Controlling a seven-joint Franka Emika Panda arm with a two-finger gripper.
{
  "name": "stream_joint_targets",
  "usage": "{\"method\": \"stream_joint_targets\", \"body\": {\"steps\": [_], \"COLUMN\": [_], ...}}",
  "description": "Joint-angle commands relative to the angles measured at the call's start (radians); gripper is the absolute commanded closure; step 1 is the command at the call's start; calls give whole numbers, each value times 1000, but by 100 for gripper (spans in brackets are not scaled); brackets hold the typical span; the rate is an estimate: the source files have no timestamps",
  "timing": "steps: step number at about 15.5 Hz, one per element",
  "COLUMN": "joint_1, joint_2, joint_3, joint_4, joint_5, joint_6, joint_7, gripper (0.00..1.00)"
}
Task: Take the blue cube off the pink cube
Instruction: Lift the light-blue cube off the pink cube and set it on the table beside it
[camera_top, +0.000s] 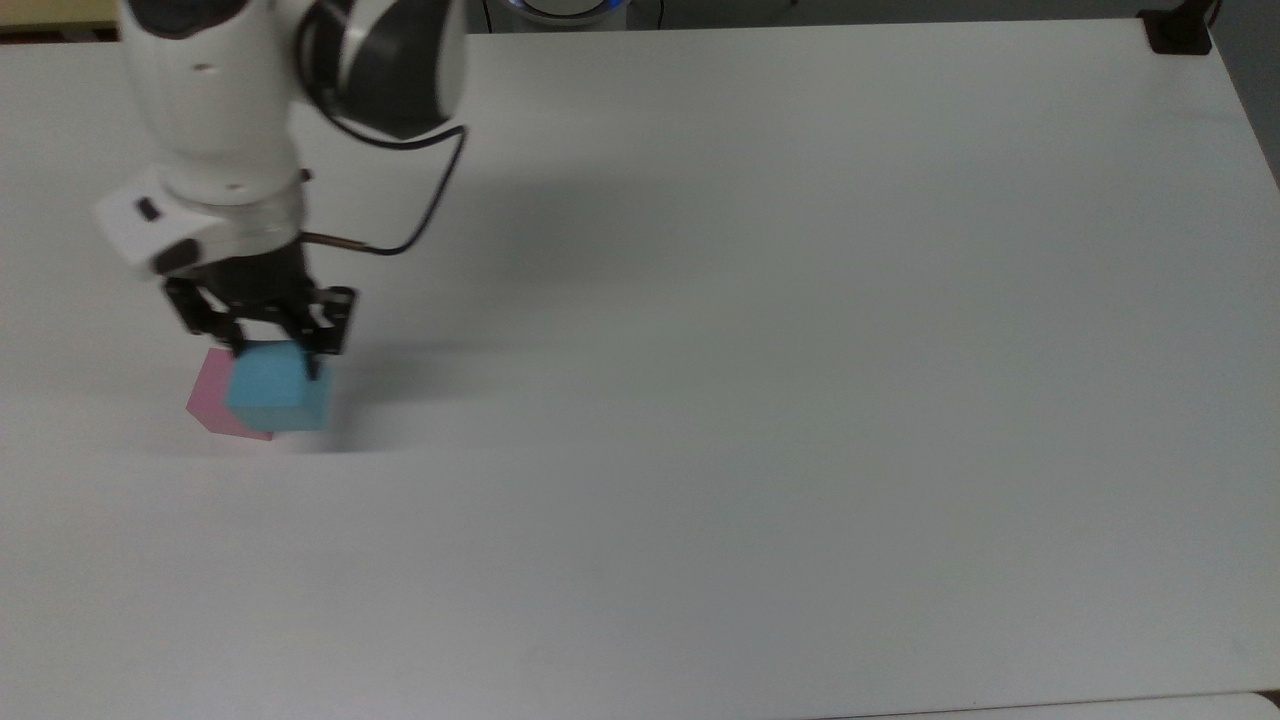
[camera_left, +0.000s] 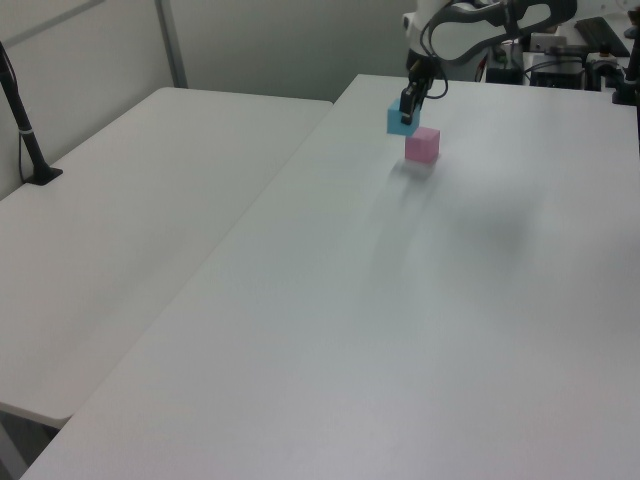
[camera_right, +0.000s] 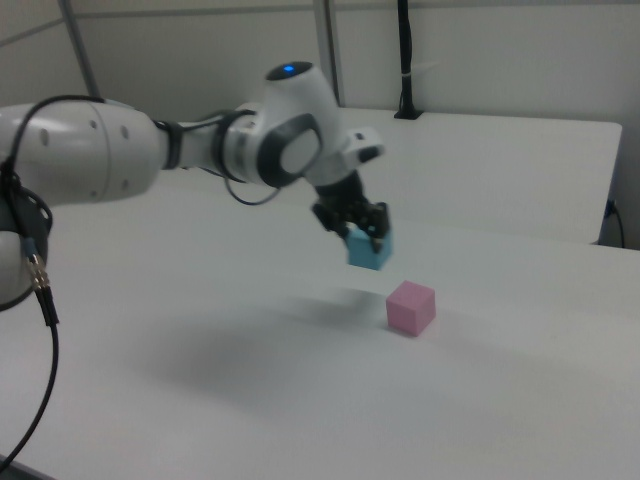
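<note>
My gripper (camera_top: 272, 358) (camera_left: 408, 105) (camera_right: 362, 234) is shut on the blue cube (camera_top: 278, 402) (camera_left: 400, 121) (camera_right: 369, 251) and holds it in the air. The pink cube (camera_top: 210, 400) (camera_left: 421, 146) (camera_right: 411, 306) stands alone on the white table (camera_top: 760, 400). In the right view the blue cube hangs above and to the left of the pink cube, apart from it. In the top view the blue cube covers the pink cube's right part.
A black post base (camera_top: 1178, 32) stands at the top view's far right corner. A second white table (camera_left: 130, 220) adjoins on the left view's left, with a black stand (camera_left: 30, 150) on it. The arm's cable (camera_top: 420, 215) loops beside the wrist.
</note>
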Motion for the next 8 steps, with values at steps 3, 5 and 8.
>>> {"method": "stream_joint_targets", "body": {"steps": [3, 5, 8], "joint_1": [244, 298, 350], "joint_2": [-32, -19, -9], "joint_3": [-14, -14, -14], "joint_4": [-123, -130, -147], "joint_5": [-12, -12, -13], "joint_6": [-38, -38, -41], "joint_7": [134, 168, 207], "gripper": [77, 74, 47]}}
